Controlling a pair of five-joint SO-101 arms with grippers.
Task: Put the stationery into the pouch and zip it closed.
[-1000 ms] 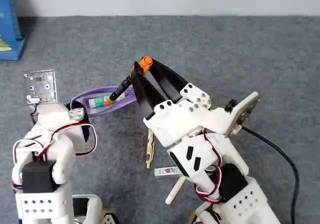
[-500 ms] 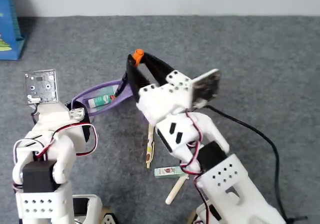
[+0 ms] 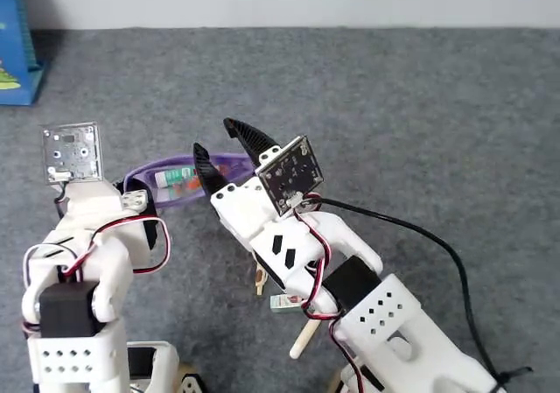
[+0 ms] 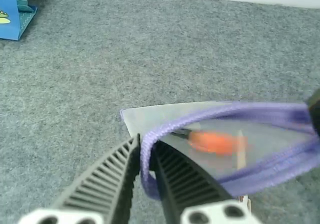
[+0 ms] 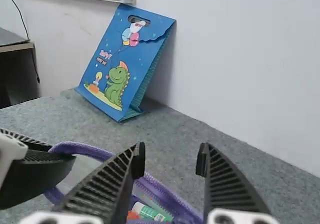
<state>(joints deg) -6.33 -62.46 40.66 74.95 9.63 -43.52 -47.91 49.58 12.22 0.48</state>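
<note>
The purple-rimmed clear pouch (image 3: pixel 179 176) is held above the grey carpet, mouth open. My left gripper (image 4: pixel 145 156) is shut on the pouch's purple rim (image 4: pixel 150 144). Through the pouch wall I see an orange-capped pen (image 4: pixel 212 141) and a thin stick (image 4: pixel 241 154). A glue stick (image 3: pixel 175 178) lies inside too, and the glue stick (image 5: pixel 152 213) also appears below my right gripper. My right gripper (image 3: pixel 212 137) hangs just above the pouch's mouth, open, with nothing between its fingers (image 5: pixel 135 159). A wooden stick (image 3: pixel 260 275), a small green item (image 3: pixel 289 302) and a pale stick (image 3: pixel 306 336) lie on the carpet by the right arm's base.
A blue gift bag (image 5: pixel 127 59) leans on the wall at the far left, and the carpet runs on past it to the left. Open carpet stretches to the right and behind the pouch. A black cable (image 3: pixel 437 253) trails from the right arm.
The right gripper carried the orange-capped pen down to the pouch, let it go inside, and now stands open and turned toward the left.
</note>
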